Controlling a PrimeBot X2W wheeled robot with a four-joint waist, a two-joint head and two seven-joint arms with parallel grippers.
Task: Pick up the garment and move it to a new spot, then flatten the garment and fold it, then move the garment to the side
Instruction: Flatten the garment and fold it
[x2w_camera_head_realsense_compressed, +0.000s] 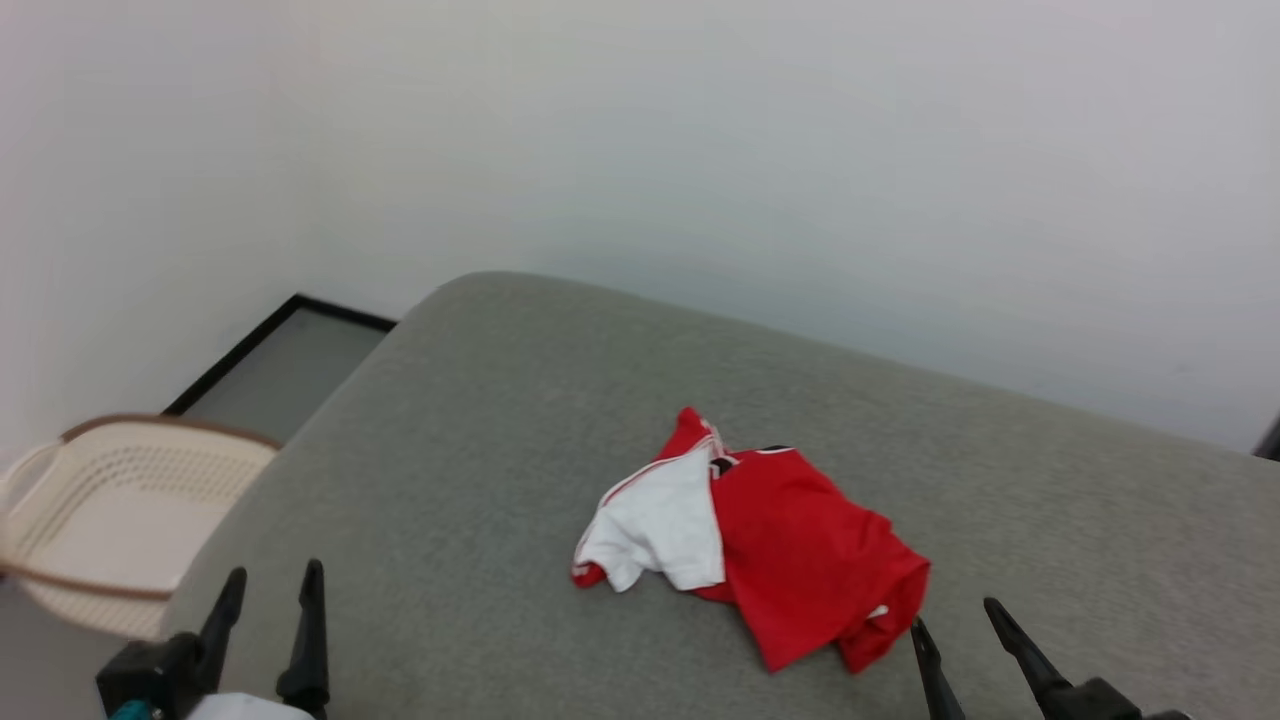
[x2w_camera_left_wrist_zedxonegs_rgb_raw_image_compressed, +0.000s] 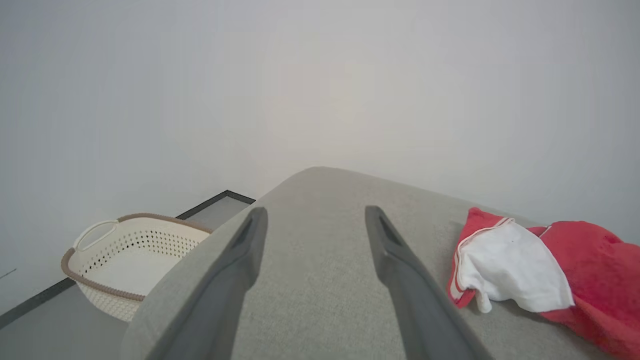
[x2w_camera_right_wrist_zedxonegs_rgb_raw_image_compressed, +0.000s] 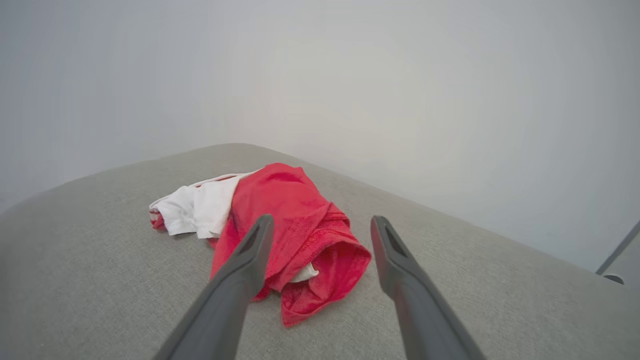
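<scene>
– Since the grippers head the list, how is each entered?
– Left gripper: fingers spread wide, nothing held, poised over the near left corner of the grey fabric surface. Right gripper: fingers also spread, nothing grasped, set just beside the near right end of the garment. The garment is not touched.
– How is the garment itself recorded?
– Red, with one white sleeve and red-white trim shown. It is crumpled in a heap and laid on the surface, right of centre. The white sleeve is turned toward the left gripper's side, and the red body is bunched toward the right gripper.
– What else is catalogued?
– Cream perforated basket with a brown rim, stood on the grey floor past the surface's left edge. Plain white wall behind.
</scene>
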